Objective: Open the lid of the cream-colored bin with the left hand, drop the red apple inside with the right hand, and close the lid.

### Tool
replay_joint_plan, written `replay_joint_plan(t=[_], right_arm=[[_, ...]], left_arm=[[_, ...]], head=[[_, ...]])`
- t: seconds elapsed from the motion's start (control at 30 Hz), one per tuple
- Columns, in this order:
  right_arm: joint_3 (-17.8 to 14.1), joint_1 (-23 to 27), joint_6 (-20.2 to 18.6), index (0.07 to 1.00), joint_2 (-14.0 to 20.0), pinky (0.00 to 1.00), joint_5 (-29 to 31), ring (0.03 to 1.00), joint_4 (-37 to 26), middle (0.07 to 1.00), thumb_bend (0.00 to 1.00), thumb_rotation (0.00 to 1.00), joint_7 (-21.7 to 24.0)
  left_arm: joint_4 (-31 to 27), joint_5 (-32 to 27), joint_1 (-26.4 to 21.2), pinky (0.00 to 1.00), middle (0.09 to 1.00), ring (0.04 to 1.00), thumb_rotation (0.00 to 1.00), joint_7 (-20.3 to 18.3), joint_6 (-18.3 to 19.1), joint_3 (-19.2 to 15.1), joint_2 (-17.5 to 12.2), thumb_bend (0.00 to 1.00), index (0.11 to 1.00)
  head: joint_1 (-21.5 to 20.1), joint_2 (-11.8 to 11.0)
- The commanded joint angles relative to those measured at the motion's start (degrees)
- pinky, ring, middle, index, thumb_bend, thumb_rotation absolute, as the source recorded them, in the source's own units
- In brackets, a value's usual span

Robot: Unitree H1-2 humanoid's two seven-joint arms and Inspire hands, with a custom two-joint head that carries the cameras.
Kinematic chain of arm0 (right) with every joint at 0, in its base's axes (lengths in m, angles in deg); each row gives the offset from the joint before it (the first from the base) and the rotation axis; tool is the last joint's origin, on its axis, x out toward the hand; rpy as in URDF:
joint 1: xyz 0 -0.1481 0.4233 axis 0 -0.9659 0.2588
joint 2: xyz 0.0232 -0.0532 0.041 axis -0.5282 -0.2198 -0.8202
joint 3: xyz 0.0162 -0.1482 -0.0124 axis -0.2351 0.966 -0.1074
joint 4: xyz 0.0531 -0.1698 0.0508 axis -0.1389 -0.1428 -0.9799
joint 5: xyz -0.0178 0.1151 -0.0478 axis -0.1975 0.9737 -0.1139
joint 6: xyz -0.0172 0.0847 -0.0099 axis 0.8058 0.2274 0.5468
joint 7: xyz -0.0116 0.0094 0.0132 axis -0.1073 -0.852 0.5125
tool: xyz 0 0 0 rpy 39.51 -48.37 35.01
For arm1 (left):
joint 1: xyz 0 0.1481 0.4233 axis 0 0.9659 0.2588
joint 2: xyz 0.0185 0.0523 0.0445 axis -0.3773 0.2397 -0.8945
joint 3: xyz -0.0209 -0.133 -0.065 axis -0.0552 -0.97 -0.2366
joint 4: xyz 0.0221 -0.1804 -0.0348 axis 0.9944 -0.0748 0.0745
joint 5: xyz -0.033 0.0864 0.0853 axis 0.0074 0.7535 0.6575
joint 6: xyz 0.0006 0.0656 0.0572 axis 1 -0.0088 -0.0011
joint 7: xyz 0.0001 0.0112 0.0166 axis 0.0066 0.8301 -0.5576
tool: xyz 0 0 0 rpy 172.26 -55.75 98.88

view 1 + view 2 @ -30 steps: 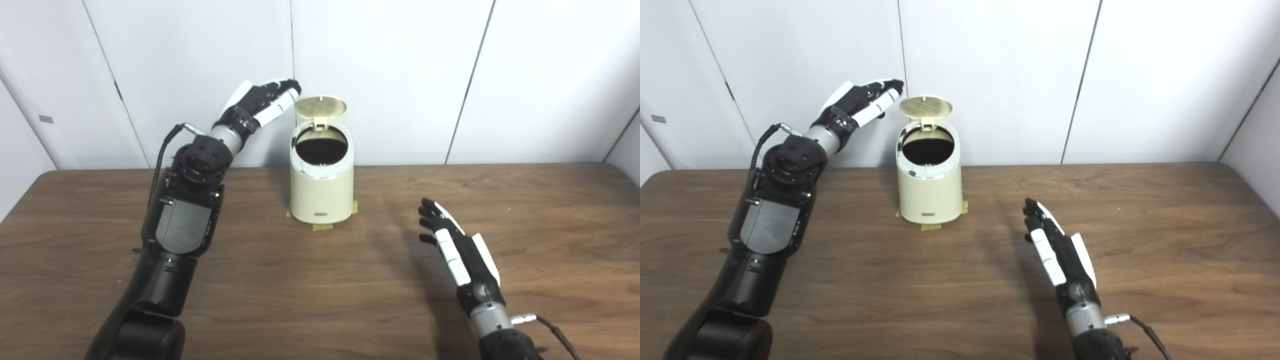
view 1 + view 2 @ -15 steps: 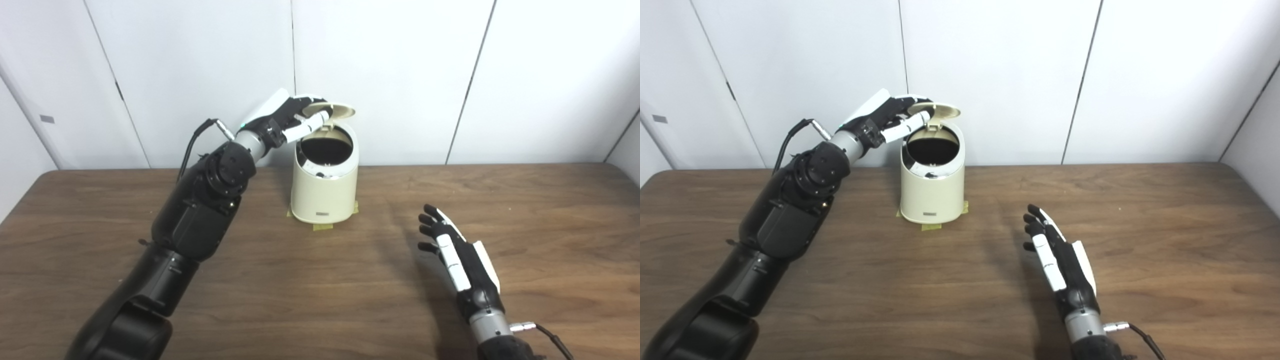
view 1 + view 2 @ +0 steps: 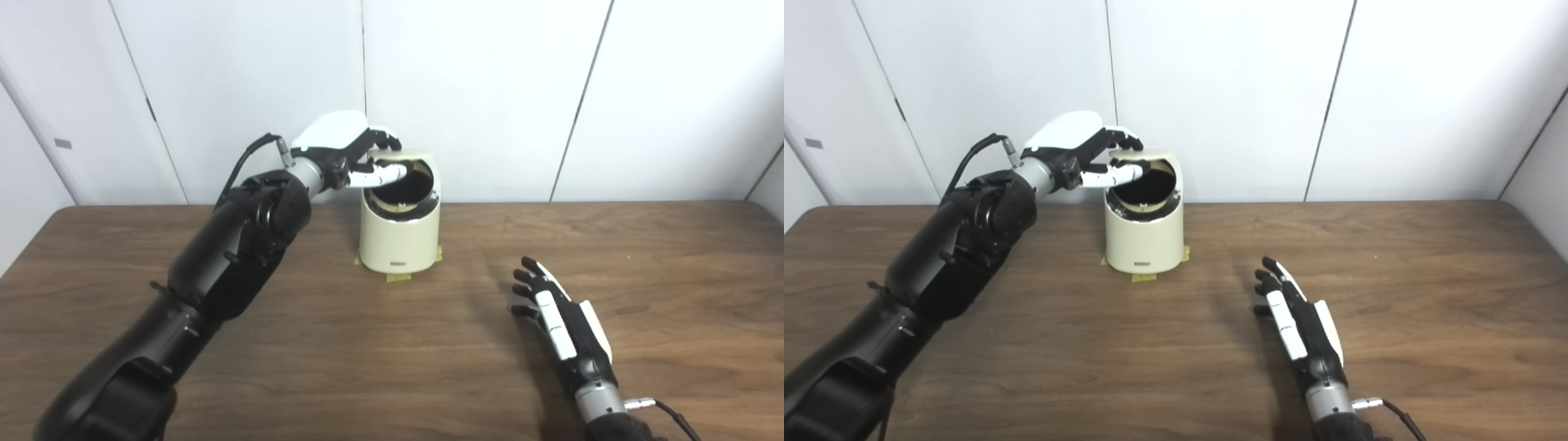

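The left hand pinched the lid, which tilted over the bin at the desk's rear. The right hand rested spread nearer, well apart.

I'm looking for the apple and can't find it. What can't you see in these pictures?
- Inside the cream bin: dark in both views, though mostly uncovered; no apple shows.
- Left hand: its fingers and thumb show at the lid's edge.
- Right hand: its palm faces the bin.
- Both arms: cut off by the bottom edge.
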Motion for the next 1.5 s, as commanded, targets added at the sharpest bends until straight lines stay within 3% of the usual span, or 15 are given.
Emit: replay_joint_plan(t=[0.0,0.57,0.97,1.1,1.33,1.47], right_arm=[[-0.10,2.02,1.18,0.924,-0.17,0.72,0.05,0.846,-0.72,0.874,0.47,1.00,-0.60],[-0.29,2.03,0.99,0.923,0.02,0.70,-0.63,0.827,-0.96,0.854,0.48,1.00,-0.98],[-0.63,2.24,1.45,0.936,0.47,0.68,-0.95,0.819,-0.61,0.853,0.47,1.00,-1.17],[-0.67,2.28,1.05,0.940,0.47,0.69,-0.74,0.827,-0.61,0.855,0.48,1.00,-1.00],[-0.56,2.28,0.75,0.936,0.36,0.69,-1.23,0.818,-0.33,0.847,0.47,1.00,-1.23],[-0.65,2.33,0.69,0.930,0.14,0.68,-1.35,0.810,-0.10,0.840,0.46,1.00,-1.54]], left_arm=[[-1.96,2.32,-3.72,0.85,0.837,0.864,0.83,-0.49,-1.22,-0.19,-1.38,0.50,0.807],[-3.97,13.70,-2.22,0.96,0.838,0.884,0.84,-5.99,-7.22,1.70,-3.16,0.51,0.815],[-6.30,17.42,1.18,0.97,0.851,0.889,0.86,-7.30,-11.40,1.91,-2.45,0.50,0.838],[-6.94,17.90,3.10,0.95,0.841,0.885,0.82,-6.34,-12.62,2.06,-1.83,0.50,0.827],[-8.58,19.46,5.58,1.00,0.844,0.911,0.84,-6.01,-14.10,2.52,-1.38,0.49,0.827],[-9.14,20.55,6.24,1.00,0.853,0.920,0.80,-7.03,-14.26,2.68,-0.92,0.46,0.827]], head=[[0.08,0.09],[-0.04,0.38],[-0.15,0.78],[-0.15,0.78],[-0.29,0.93],[-0.56,1.04]])
